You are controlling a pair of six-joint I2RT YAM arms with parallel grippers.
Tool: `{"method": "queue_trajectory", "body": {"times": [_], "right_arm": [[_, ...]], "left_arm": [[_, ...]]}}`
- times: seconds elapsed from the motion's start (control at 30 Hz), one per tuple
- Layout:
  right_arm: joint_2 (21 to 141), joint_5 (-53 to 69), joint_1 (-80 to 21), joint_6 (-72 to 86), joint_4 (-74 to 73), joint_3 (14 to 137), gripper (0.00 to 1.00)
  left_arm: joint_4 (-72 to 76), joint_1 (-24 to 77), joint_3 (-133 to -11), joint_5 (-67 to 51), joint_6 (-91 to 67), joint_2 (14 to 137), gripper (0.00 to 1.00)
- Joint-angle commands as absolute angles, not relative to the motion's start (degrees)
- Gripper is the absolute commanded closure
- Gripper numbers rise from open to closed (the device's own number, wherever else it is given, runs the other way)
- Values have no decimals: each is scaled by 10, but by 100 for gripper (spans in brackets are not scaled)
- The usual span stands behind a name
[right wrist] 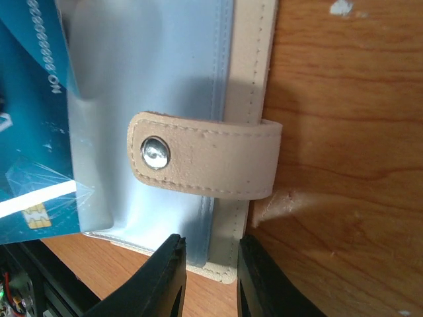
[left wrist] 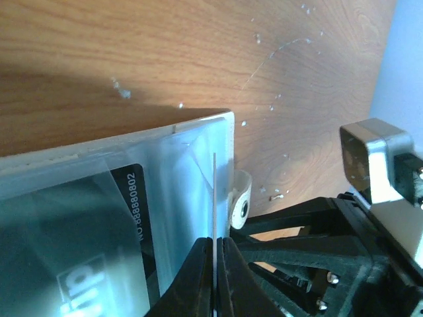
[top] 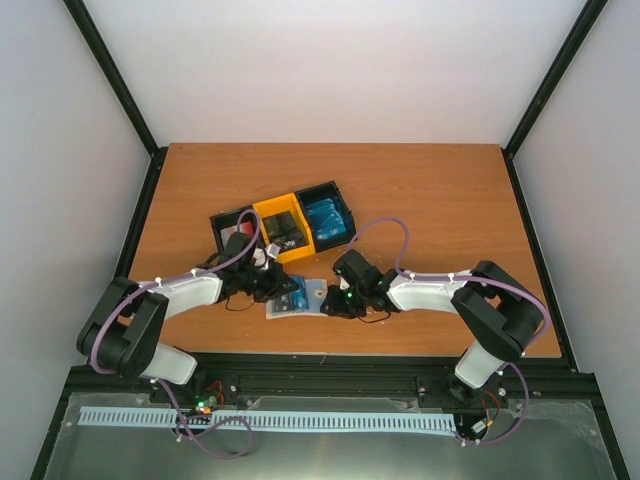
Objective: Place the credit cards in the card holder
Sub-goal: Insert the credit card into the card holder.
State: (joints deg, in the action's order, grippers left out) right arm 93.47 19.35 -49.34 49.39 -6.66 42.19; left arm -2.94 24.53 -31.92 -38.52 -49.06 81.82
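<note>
Near the wooden desk's point(top: 430, 190) front edge, the open beige folding card holder point(top: 296, 299) is laid flat, its corner under the narrowly parted right pincer point(right wrist: 211, 247). Insertion is judged in hand: the thin plastic credit card point(left wrist: 215, 198), pinched edge-on by the left pincer point(left wrist: 215, 254), needs to be slid into a clear pocket point(left wrist: 192, 165).

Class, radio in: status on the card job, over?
Left gripper shut on card, edge-on at wallet pocket. Right gripper open, astride wallet corner. Nothing blocking.

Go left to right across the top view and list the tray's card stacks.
red-and-white cards → black cards in the yellow middle compartment → blue cards
</note>
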Motion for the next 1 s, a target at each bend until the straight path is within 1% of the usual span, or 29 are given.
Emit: {"method": "queue_trajectory", "body": {"times": [0.0,0.1,0.37,0.47,0.63,0.97], "right_arm": [[951,188,-505,496,-85,418,76],[952,187,-507,497,-85,419,76],[951,184,-510,500,-85,418,76],[950,183,-511,502,-85,417,76],[954,184,-512,503,-81,421,76],[967,188,-518,498,-77,429,76]], "left_arm": [[28,251,-287,-418,-497,825,98],[48,251,-274,-435,-504,832,97],[36,251,-271,-420,-519,843,95],[34,251,-255,-403,-538,811,96],[-18,251,-253,-358,-533,747,95],[-54,250,-226,-328,-570,717,95]]}}
